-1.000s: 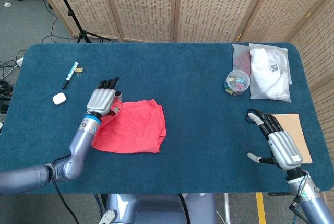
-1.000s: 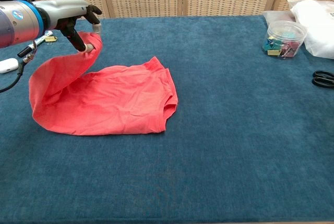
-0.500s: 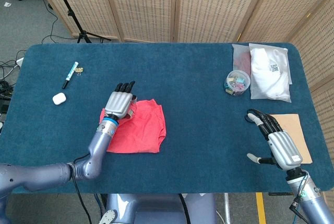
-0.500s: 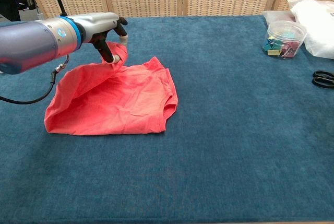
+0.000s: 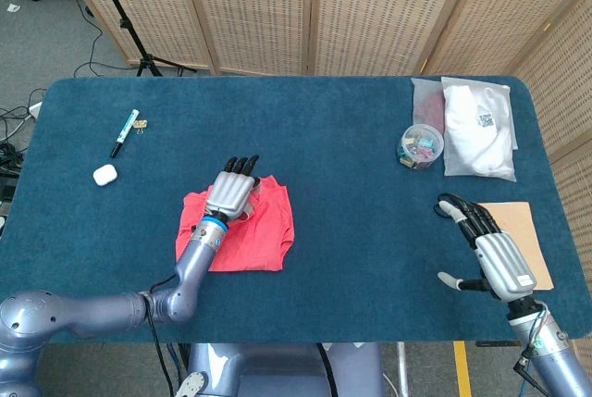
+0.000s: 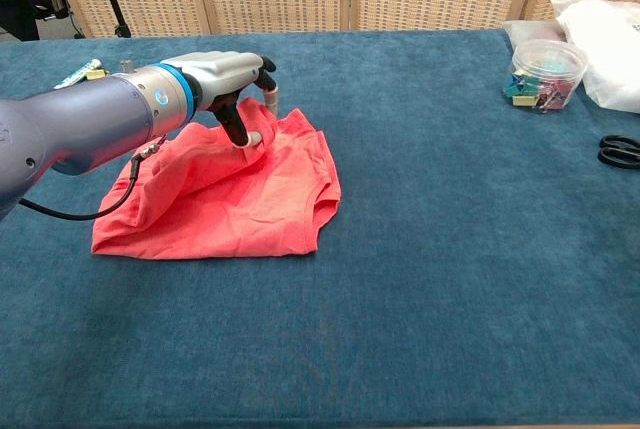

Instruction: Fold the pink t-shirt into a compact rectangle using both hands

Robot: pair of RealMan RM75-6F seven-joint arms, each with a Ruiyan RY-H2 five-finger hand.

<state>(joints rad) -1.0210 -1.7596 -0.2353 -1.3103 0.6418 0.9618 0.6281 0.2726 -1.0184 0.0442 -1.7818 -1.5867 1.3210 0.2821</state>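
The pink t-shirt (image 5: 264,226) (image 6: 250,199) lies folded on the blue table, left of centre. My left hand (image 5: 232,192) (image 6: 228,84) is over its far left part and pinches a fold of the cloth between thumb and finger, holding that edge a little above the lower layer. Far off at the table's right front my right hand (image 5: 487,249) hovers with its fingers spread and nothing in it; the chest view does not show it.
A marker (image 5: 123,132) and a white case (image 5: 105,174) lie at the far left. A tub of clips (image 5: 422,145) (image 6: 545,69) and a bagged white cloth (image 5: 478,129) sit far right, a tan card (image 5: 518,230) by my right hand, black scissors (image 6: 620,151) at the right edge.
My left hand has carried the shirt's left edge rightward and down over the shirt, so the raised loop has flattened into a narrower fold. The right hand has stayed put.
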